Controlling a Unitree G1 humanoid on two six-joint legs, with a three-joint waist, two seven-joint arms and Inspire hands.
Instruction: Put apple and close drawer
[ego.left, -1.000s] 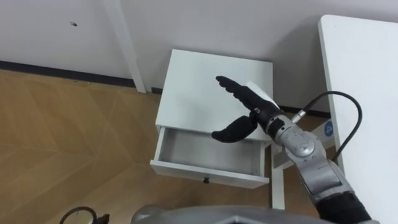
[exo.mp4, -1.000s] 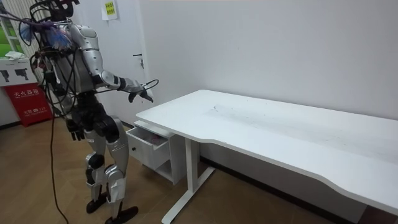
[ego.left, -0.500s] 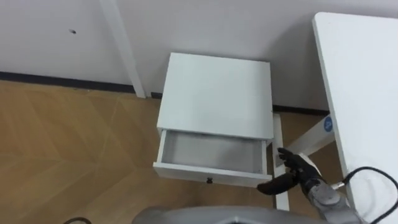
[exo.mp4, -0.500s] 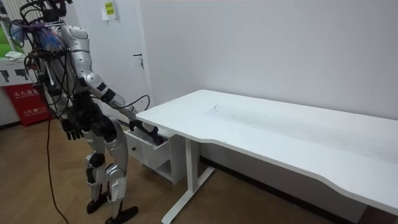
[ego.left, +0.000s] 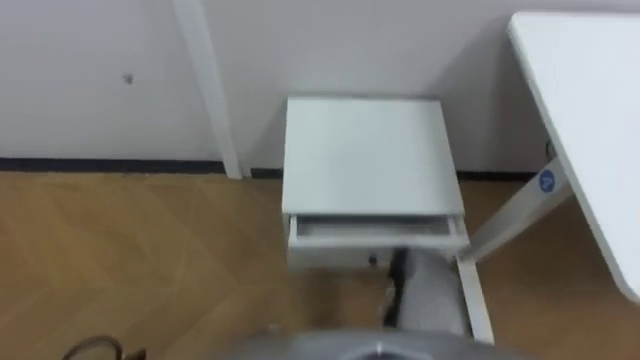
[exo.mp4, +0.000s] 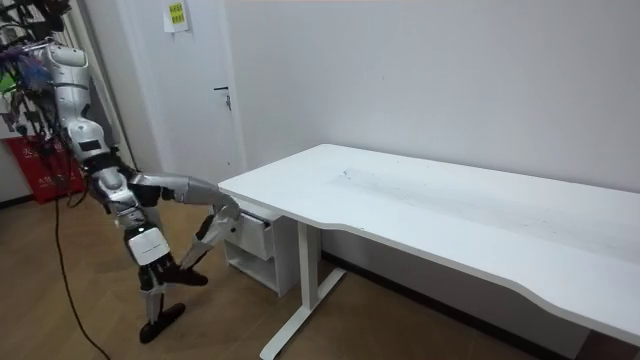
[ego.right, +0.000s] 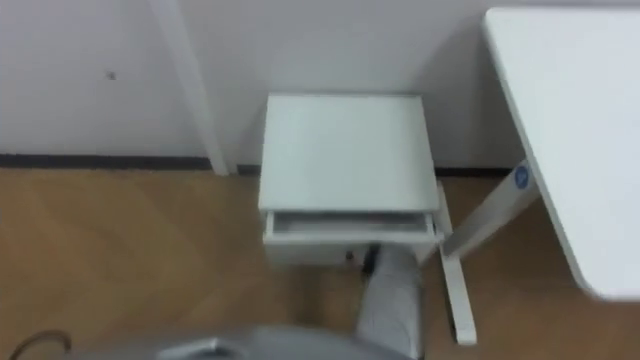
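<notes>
A white wall (ego.left: 90, 60) backs the room, with a white upright strip (ego.left: 205, 85) at the left running down to the brown wood floor (ego.left: 130, 260). In the middle a low white cabinet (ego.left: 365, 150) stands against the wall. Its 1 drawer (ego.left: 375, 229) is out by just a narrow strip, too little to tell whether the apple lies inside. The drawer looks light and stiff and should slide straight. A flat push on the middle of its front panel would likely close it without skewing. In the room view the robot leans back in front of the cabinet, one leg raised near the drawer front. Whether its right hand is open or closed cannot be told. At the right, the white counter (ego.left: 590, 110) stands just beside the cabinet.
</notes>
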